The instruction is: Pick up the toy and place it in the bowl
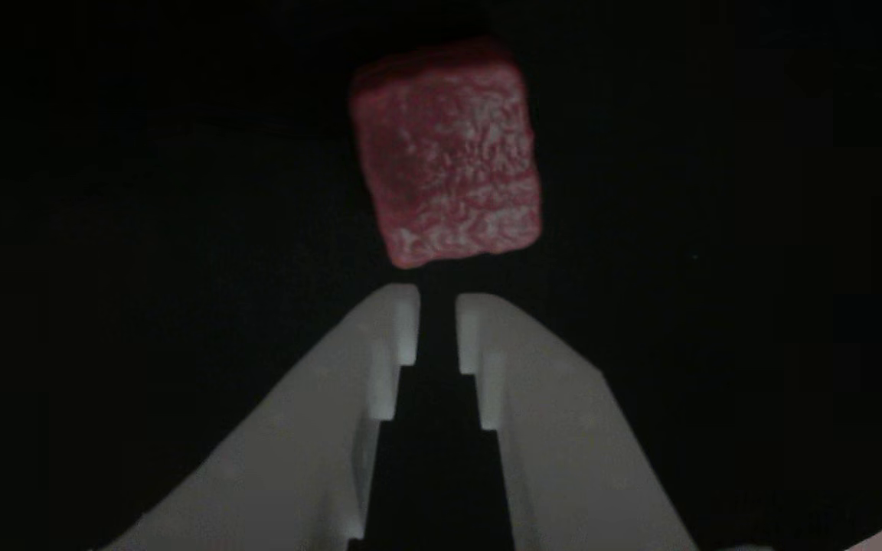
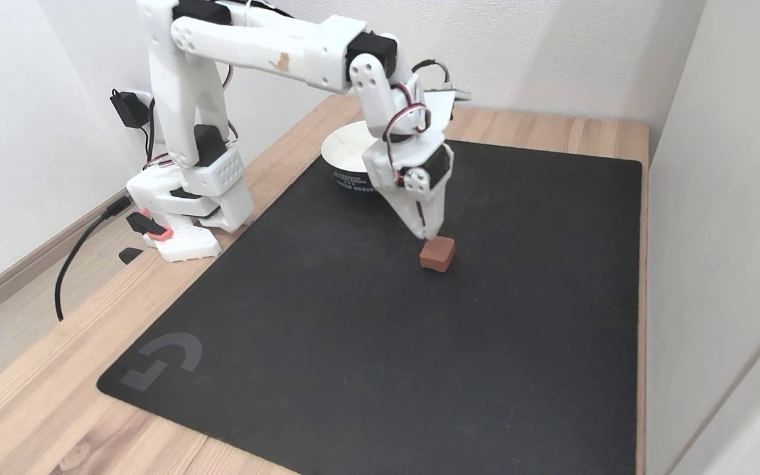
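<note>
— Where is the toy [image 2: 437, 253]?
— Lying on the black mat [image 2: 367, 343], in its middle part in the fixed view, well apart from the bowl [image 2: 347, 153]. Dark red, blocky, rough and whitish-mottled on top in the other view [image 1: 447, 157].

— And the gripper [image 2: 428, 233]?
— Pointed straight down, tips just above the far-left edge of the toy in the fixed view. Seen in the other view [image 1: 436, 300] as two white fingers [image 1: 391, 329] with only a narrow slit between them, tips just short of the block's lower edge. Nearly closed, holding nothing.

— The bowl?
— Standing at the far-left edge of the mat, partly hidden behind the white arm [image 2: 268, 46]. White inside, dark band with small lettering on the outer wall; lettering too small to read.

— Surroundings?
— Wooden counter [image 2: 37, 409] under the mat, arm's base [image 2: 182, 224] at the counter's left edge, black cable [image 2: 73, 257] trailing off towards the floor, white walls behind and to the right.
</note>
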Available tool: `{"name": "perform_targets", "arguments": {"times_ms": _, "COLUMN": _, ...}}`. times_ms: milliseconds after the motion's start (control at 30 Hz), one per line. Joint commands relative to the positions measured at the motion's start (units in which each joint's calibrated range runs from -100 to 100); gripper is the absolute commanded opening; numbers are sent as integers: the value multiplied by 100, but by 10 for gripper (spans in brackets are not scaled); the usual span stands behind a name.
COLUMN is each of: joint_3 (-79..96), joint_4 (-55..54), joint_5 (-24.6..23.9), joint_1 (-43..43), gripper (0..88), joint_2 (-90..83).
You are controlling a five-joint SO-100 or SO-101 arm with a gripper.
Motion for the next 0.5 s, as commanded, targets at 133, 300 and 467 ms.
{"name": "perform_targets", "arguments": {"times_ms": 133, "joint_3": -232, "joint_4": 41, "joint_5": 126, "joint_1": -2, "gripper": 23, "joint_2": -11}}
{"name": "perform_targets", "arguments": {"times_ms": 300, "joint_3": -223, "joint_4": 41, "joint_5": 256, "joint_1": -2, "gripper": 25, "joint_2": -11}}
{"name": "perform_targets", "arguments": {"times_ms": 467, "joint_3": -205, "joint_4": 41, "joint_5": 261, "joint_1": -2, "gripper": 28, "joint_2": -11}}
